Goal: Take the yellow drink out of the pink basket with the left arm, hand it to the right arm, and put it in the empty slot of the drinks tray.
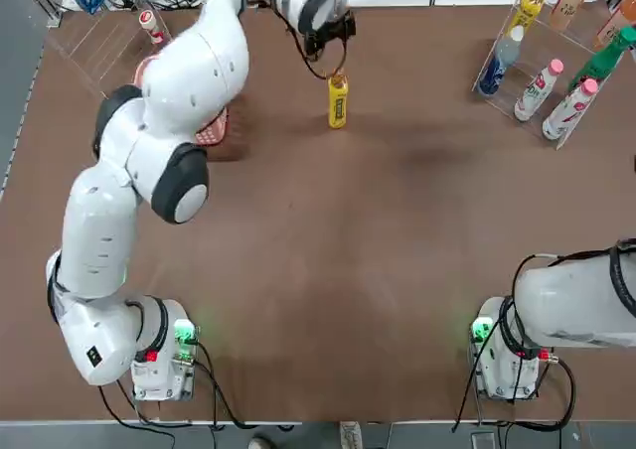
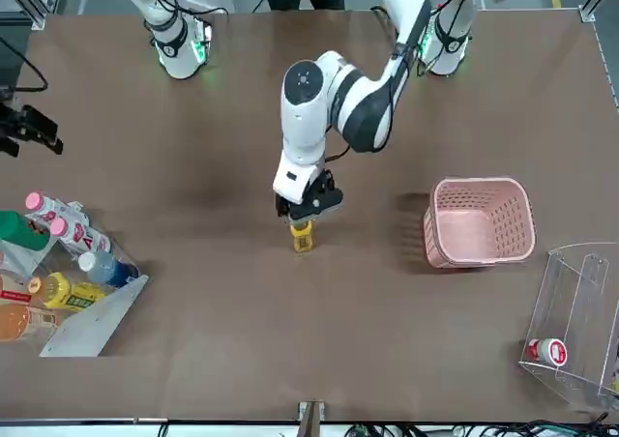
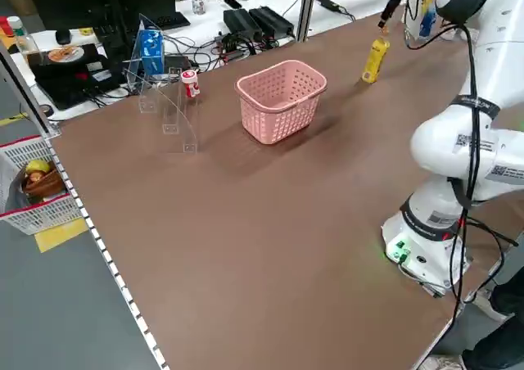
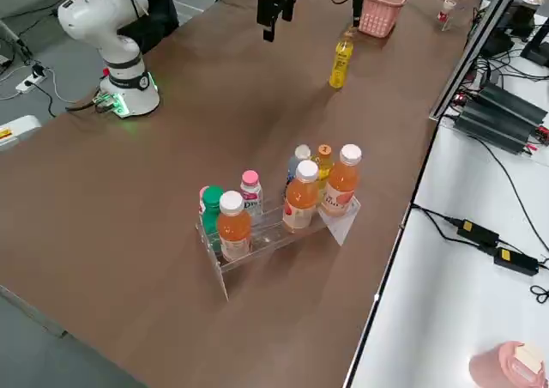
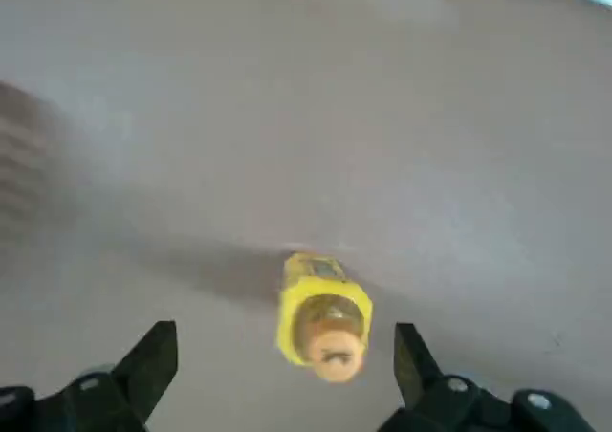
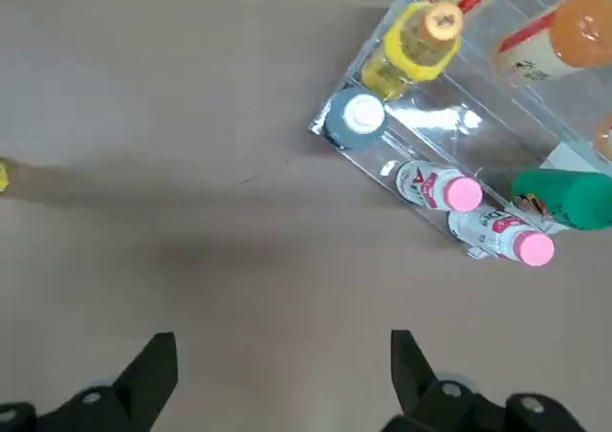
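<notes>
Worktop: brown surface [image 1: 298, 270], carrying everything here.
Yellow drink: slim bottle [image 1: 338, 106] is standing apparently upright, cap uppermost, long axis running vertically, between basket and tray.
Left pincer [image 5: 287, 356]: hanging just above the bottle, fingers spreading wide, gripping nothing.
Nearer arm: left, by far.
Right pincer [image 6: 284, 356]: hovering well off to the robot's right of the bottle, opening wide, holding nothing.
Pink basket [image 2: 481, 222]: sitting to the robot's left of the bottle.
Drinks tray [image 4: 268, 235]: waiting on the robot's right, bottles leaning in it.
Judgement: handover is probably going via the worktop; right is needing a leftward approach, left is needing to clear the cap.
</notes>
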`<action>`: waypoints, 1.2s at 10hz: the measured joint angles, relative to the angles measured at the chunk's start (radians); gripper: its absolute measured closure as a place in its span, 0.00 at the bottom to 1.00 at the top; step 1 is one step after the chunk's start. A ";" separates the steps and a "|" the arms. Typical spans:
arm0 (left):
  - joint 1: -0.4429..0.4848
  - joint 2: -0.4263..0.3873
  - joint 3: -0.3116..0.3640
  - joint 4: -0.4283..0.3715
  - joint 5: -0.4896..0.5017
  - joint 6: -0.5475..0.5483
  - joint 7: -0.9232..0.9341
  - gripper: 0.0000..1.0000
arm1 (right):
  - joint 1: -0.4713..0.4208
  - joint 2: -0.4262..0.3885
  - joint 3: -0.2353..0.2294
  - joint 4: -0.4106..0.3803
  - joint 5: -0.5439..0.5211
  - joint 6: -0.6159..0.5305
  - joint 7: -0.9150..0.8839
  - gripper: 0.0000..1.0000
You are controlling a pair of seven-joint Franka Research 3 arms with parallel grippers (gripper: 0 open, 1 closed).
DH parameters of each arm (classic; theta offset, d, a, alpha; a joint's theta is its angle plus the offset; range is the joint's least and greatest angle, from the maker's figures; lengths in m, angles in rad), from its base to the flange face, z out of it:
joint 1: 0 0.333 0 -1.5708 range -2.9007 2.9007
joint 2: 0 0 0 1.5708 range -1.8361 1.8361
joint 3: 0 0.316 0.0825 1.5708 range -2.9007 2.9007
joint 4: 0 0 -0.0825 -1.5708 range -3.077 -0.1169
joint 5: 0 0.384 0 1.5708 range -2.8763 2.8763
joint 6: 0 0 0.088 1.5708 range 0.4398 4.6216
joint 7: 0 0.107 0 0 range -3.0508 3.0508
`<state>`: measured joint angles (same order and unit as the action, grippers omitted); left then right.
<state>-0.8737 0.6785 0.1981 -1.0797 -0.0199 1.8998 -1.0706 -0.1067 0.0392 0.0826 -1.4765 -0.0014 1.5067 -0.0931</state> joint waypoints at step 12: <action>0.517 -0.444 0.084 -0.003 -0.035 -0.507 0.748 0.00 | 0.501 0.292 0.009 0.199 0.041 0.196 0.355 0.01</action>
<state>-0.3571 0.2349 0.2824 -1.0825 -0.0554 1.3933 -0.3229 0.3945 0.3315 0.0918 -1.2771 0.0394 1.7030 0.2620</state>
